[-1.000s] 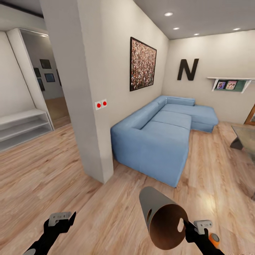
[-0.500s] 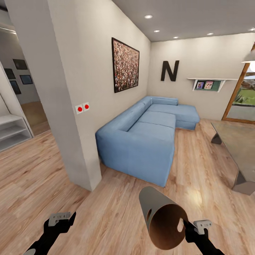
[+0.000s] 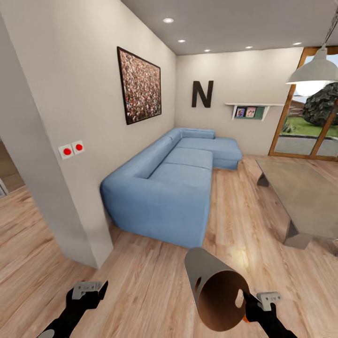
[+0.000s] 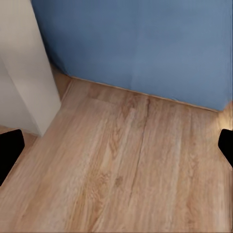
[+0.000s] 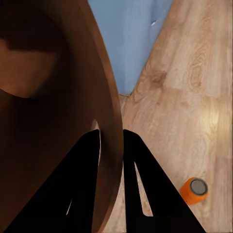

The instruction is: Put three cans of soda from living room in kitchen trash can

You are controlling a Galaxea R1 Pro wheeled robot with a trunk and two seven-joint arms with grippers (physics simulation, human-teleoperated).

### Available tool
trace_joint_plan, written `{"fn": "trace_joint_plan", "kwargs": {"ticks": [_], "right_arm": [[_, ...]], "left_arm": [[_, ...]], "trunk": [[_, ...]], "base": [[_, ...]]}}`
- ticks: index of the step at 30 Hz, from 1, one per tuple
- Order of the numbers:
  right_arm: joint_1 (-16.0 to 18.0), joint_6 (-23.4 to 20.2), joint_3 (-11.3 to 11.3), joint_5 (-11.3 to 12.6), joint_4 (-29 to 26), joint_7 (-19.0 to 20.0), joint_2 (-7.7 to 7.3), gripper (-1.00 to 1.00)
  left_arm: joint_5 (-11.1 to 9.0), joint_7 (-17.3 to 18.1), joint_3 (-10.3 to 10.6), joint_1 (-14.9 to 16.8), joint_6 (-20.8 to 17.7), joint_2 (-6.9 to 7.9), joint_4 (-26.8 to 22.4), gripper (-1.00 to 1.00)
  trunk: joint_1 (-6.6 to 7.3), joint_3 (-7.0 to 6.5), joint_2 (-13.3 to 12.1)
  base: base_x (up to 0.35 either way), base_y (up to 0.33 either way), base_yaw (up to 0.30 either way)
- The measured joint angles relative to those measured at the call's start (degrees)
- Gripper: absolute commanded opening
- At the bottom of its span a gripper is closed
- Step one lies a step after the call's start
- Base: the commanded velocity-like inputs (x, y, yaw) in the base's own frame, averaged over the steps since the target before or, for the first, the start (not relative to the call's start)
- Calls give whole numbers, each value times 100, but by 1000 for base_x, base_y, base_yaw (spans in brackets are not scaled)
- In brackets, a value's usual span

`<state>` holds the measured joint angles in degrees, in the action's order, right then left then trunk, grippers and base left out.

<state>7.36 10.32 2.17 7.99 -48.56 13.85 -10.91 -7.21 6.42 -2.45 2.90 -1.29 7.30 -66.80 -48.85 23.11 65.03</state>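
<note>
Your view has swung right over the last second: the blue sofa (image 3: 164, 197) has slid left in the head view, and the grey-brown table (image 3: 300, 197) beyond it has come further into sight, so you are turning into the living room. Your right pincer (image 5: 111, 141) is clenched on the rim of the trash can (image 3: 216, 286), carried tipped on its side near the sofa's front corner. One orange soda can (image 5: 193, 190) lies on the plank floor (image 4: 126, 170) close to that corner. Your left pincer (image 3: 87, 288) hangs released, holding nothing.
</note>
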Motion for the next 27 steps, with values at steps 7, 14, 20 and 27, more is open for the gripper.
{"fn": "trace_joint_plan", "kwargs": {"ticks": [7,14,20,27], "right_arm": [[5,-27,-2,2,0,-37,0,-100],[8,-50,8,220,-1,-47,-9,-100],[8,-55,22,443,4,-49,-17,-100],[8,-55,24,486,7,-57,-10,-100]], "left_arm": [[1,-1,7,0,18,0,0,100],[1,-3,8,0,23,0,0,100],[1,-1,8,0,24,1,0,100],[1,-6,74,0,25,6,1,100]], "trunk": [[0,42,0],[0,88,0],[0,127,0],[0,174,0]], "base": [[260,-177,-187],[261,-177,-178],[259,-181,-177],[152,-239,-176]]}}
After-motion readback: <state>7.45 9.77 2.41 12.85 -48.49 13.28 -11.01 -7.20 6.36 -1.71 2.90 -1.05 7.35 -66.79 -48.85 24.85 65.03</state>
